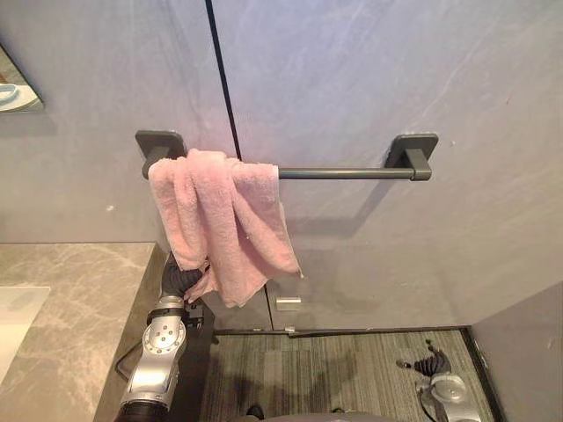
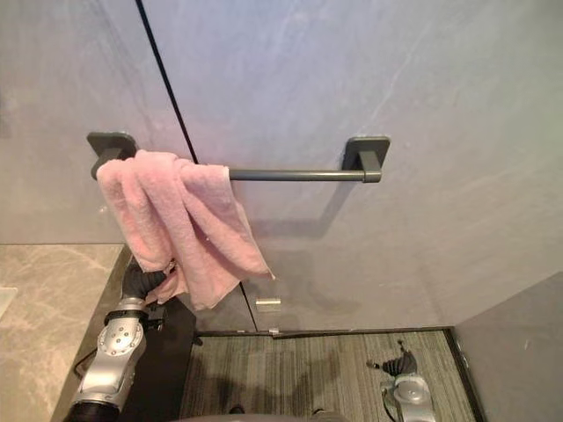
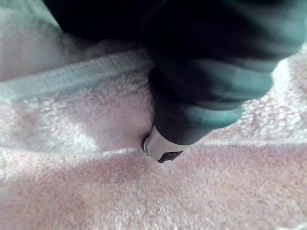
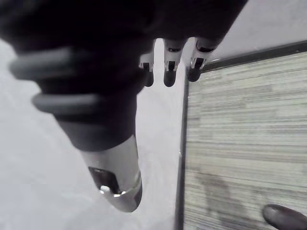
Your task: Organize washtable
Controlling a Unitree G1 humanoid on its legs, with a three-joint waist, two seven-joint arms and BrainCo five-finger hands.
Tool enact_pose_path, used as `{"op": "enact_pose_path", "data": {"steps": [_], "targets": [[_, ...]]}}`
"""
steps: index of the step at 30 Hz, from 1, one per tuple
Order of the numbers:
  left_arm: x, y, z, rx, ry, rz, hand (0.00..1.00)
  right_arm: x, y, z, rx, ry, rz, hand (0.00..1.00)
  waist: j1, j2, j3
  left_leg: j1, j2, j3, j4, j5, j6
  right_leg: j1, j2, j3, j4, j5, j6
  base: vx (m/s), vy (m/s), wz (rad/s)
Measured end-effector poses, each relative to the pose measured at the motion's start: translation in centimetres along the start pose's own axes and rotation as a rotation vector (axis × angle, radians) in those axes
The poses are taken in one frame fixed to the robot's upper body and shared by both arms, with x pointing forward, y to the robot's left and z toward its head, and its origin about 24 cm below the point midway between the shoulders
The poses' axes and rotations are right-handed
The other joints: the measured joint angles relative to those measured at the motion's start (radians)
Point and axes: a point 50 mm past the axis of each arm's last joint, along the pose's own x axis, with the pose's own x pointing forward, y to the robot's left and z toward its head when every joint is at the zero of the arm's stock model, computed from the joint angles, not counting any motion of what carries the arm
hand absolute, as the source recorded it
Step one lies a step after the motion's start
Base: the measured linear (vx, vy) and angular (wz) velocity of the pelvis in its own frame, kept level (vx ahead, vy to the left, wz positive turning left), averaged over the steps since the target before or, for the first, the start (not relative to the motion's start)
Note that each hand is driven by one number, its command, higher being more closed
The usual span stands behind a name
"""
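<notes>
A pink towel (image 1: 224, 220) hangs bunched over the left end of a dark grey wall bar (image 1: 343, 173), its folds uneven and one corner drooping low. My left hand (image 1: 182, 280) reaches up under the towel's lower edge, and the cloth covers most of it. In the left wrist view the hand (image 3: 206, 96) is pressed close against the pink towel (image 3: 96, 182). My right hand (image 1: 433, 363) hangs low at the right above the floor. It is open, with straight fingers (image 4: 168, 76) and nothing in it.
A marble washtable counter (image 1: 62, 308) lies at the lower left, with a pale basin edge (image 1: 13, 316) in it. The right half of the bar is bare. A grey striped floor (image 1: 334, 369) lies below, and a low grey wall (image 1: 528, 352) stands at the right.
</notes>
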Motion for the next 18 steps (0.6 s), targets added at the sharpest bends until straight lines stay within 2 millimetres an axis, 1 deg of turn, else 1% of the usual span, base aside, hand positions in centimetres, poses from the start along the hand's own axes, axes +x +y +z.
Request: {"op": "enact_pose_path", "data": {"steps": [2, 3, 5, 6, 8, 9, 11, 14, 16, 18], "targets": [[0.0, -0.1, 0.0, -0.001, 0.001, -0.011, 1.0, -0.3, -0.3, 2.3, 0.0, -0.116, -0.009, 0.0, 0.0, -0.004, -0.001, 0.0, 0.0, 0.0, -0.001, 0.0, 0.0, 0.0, 0.0, 0.001, -0.001, 0.0, 0.0, 0.0, 0.0, 0.0], [0.0, -0.1, 0.0, -0.001, 0.001, -0.013, 1.0, -0.4, -0.3, 2.9, 0.001, -0.143, -0.01, 0.0, 0.0, -0.005, -0.001, 0.0, 0.0, 0.0, -0.001, 0.0, 0.0, 0.0, 0.0, 0.001, -0.001, 0.0, 0.0, 0.0, 0.0, 0.0], [-0.1, -0.1, 0.0, -0.003, 0.0, -0.015, 1.0, -0.9, -0.4, 5.0, 0.006, -0.245, -0.012, 0.0, 0.0, -0.007, -0.002, 0.0, 0.0, 0.0, -0.001, 0.0, 0.0, -0.001, 0.0, 0.003, -0.001, 0.0, 0.0, 0.0, 0.0, 0.0], [-0.1, -0.1, 0.0, -0.003, 0.0, -0.014, 1.0, -1.1, -0.4, 5.5, 0.006, -0.268, -0.01, 0.0, 0.0, -0.007, -0.002, 0.0, 0.0, 0.001, -0.001, 0.0, 0.0, -0.001, 0.0, 0.004, -0.001, 0.0, 0.0, 0.0, 0.0, 0.0], [-0.1, -0.1, -0.1, -0.003, 0.002, -0.014, 1.0, -1.9, -0.3, 7.3, 0.007, -0.378, 0.016, 0.0, 0.001, -0.008, -0.002, 0.002, 0.0, 0.003, 0.0, 0.0, 0.0, -0.001, 0.001, 0.007, 0.0, 0.0, 0.0, -0.02, -0.004, -0.01], [-0.1, -0.1, -0.1, -0.003, 0.003, -0.014, 1.0, -2.1, -0.2, 7.5, 0.006, -0.391, 0.019, 0.0, 0.001, -0.008, -0.002, 0.003, 0.0, 0.003, 0.0, 0.0, 0.0, -0.001, 0.001, 0.008, 0.001, 0.0, 0.0, -0.04, -0.006, -0.08], [-0.3, -0.1, -0.1, -0.003, 0.004, -0.012, 1.0, -2.9, 0.4, 9.1, 0.003, -0.476, 0.07, 0.0, 0.004, -0.012, -0.001, 0.008, 0.003, 0.012, 0.002, -0.001, 0.0, -0.004, 0.002, 0.035, 0.005, -0.001, 0.001, -0.04, -0.003, -0.18], [-0.4, -0.1, -0.2, -0.003, 0.006, -0.012, 1.0, -3.9, 0.9, 10.7, -0.014, -0.567, 0.143, 0.0, 0.004, -0.017, -0.001, 0.009, 0.005, 0.022, 0.003, -0.001, 0.0, -0.018, 0.002, 0.052, 0.023, -0.004, 0.004, -0.05, -0.009, -0.16], [-0.4, -0.1, 0.1, -0.005, -0.006, -0.013, 1.0, -4.8, 1.2, 12.1, -0.017, -0.646, 0.208, 0.0, 0.003, -0.025, 0.003, 0.009, 0.006, 0.026, 0.01, -0.004, 0.003, -0.021, 0.002, 0.057, 0.032, -0.005, 0.006, -0.06, -0.006, -0.09], [-0.4, -0.1, 0.5, -0.009, -0.022, -0.013, 1.0, -5.4, 1.3, 12.9, 0.004, -0.697, 0.257, 0.0, 0.004, -0.033, 0.006, 0.009, 0.006, 0.026, 0.015, -0.006, 0.005, -0.022, 0.0, 0.058, 0.038, -0.005, 0.006, -0.06, -0.004, -0.01]]}}
